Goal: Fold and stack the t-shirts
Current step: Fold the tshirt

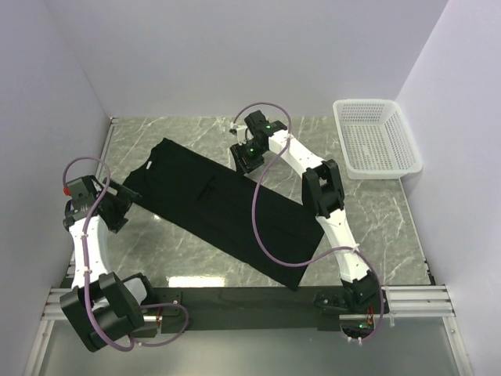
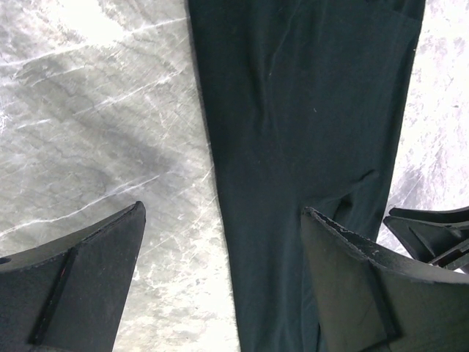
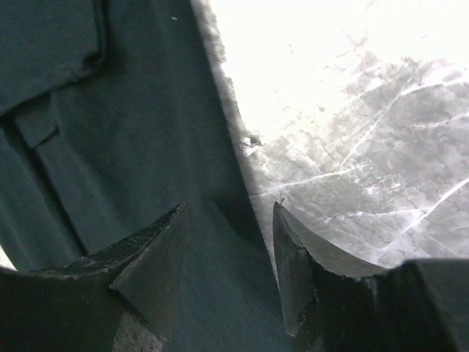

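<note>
One black t-shirt [image 1: 219,207] lies flat on the marble table, folded into a long strip that runs diagonally from far left to near right. No print shows. My left gripper [image 1: 117,205] is open at the strip's left end; in the left wrist view it [image 2: 222,209] straddles the shirt's [image 2: 293,110] long edge, one finger over bare marble. My right gripper [image 1: 244,160] is open at the shirt's far edge; in the right wrist view it [image 3: 229,207] sits low over the cloth [image 3: 132,132] right at its edge. Neither gripper holds cloth.
A white plastic basket [image 1: 376,137] stands at the far right corner. Pale walls close in the table [image 1: 376,211] on the left, back and right. A rigid black part [image 2: 432,235] shows at the right edge of the left wrist view.
</note>
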### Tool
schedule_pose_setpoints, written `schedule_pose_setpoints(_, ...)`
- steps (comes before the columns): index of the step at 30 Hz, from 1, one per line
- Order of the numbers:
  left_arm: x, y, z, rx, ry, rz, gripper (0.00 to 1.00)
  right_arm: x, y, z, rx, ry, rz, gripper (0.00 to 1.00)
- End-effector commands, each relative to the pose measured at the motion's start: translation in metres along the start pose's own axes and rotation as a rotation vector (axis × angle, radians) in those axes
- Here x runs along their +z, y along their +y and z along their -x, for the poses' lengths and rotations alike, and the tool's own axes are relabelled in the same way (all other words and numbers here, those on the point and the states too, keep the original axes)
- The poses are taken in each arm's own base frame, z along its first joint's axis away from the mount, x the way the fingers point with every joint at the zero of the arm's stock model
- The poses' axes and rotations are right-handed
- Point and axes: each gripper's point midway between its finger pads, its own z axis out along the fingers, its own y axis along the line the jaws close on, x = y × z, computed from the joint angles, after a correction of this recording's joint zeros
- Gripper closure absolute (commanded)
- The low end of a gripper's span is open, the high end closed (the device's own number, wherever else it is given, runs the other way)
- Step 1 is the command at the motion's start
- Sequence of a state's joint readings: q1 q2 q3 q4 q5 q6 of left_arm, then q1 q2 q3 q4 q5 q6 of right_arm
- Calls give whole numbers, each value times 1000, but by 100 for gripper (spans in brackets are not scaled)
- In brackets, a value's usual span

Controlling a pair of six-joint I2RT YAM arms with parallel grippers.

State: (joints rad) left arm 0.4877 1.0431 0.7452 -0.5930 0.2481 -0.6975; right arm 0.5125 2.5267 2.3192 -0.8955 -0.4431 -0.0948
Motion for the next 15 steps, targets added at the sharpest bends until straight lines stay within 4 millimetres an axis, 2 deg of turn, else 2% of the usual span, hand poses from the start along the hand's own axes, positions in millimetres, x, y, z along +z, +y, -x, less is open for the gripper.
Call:
schedule_pose_setpoints(1,1,-5,5,-9,-20,-24,9,11,-6,2,34,2,-27,44)
schedule_pose_setpoints(6,2,-8,8,-10,-18,-29,9,18,-6,-4,38,24,-13,46)
schedule_pose_setpoints(11,5,-9,7,-22,-11,-37,9,23,-1,-13,44,51,10,53)
schedule_pose_setpoints(14,5,-10,6,-23,-9,-41,9,28,1,-18,62,69,26,65)
schedule_pose_setpoints(15,5,-9,7,-24,-11,-39,9,29,3,-19,70,72,38,72)
